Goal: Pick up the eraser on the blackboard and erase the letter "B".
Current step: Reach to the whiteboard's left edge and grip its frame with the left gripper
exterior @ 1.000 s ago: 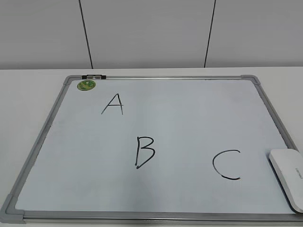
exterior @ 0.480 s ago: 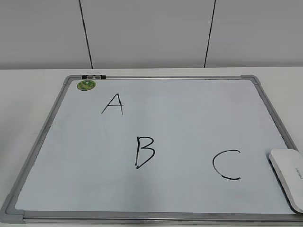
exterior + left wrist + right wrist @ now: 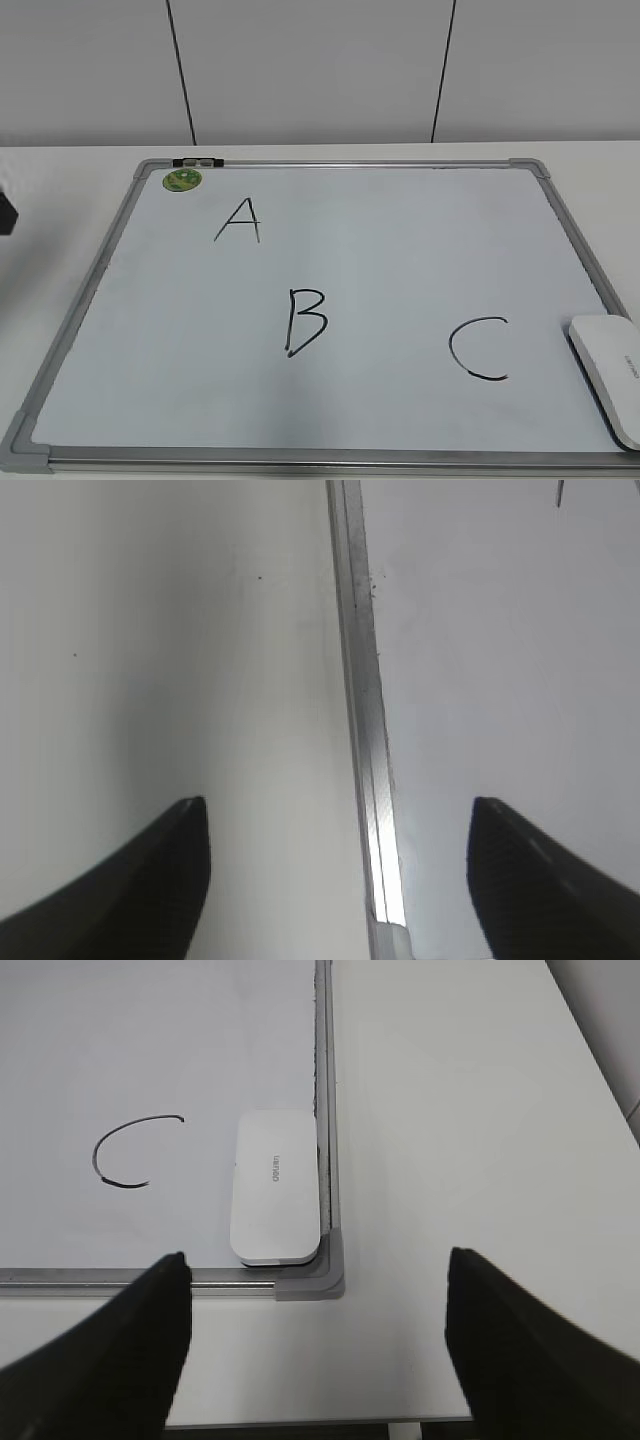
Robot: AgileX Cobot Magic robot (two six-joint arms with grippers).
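Note:
The blackboard (image 3: 380, 260) is a white board with a grey frame, lying flat on the table. The letter "B" (image 3: 305, 322) is drawn in black near its middle. The eraser (image 3: 612, 375), flat and white, lies in the board's near right corner; the right wrist view shows it (image 3: 275, 1186) against the frame. My right gripper (image 3: 318, 1335) is open and empty, above the table just short of that corner. My left gripper (image 3: 338, 875) is open and empty, above the board's left frame rail (image 3: 365, 730). A dark part of the left arm (image 3: 6, 212) shows at the left edge.
An "A" (image 3: 239, 220) and a "C" (image 3: 478, 348) are also drawn on the board, and a round green sticker (image 3: 183, 180) sits at its far left corner. The white table's near edge (image 3: 330, 1422) is close below the right gripper. A panelled wall stands behind.
A dark part of the left arm has come into the exterior view at the left edge. The board, letters and eraser have not moved.

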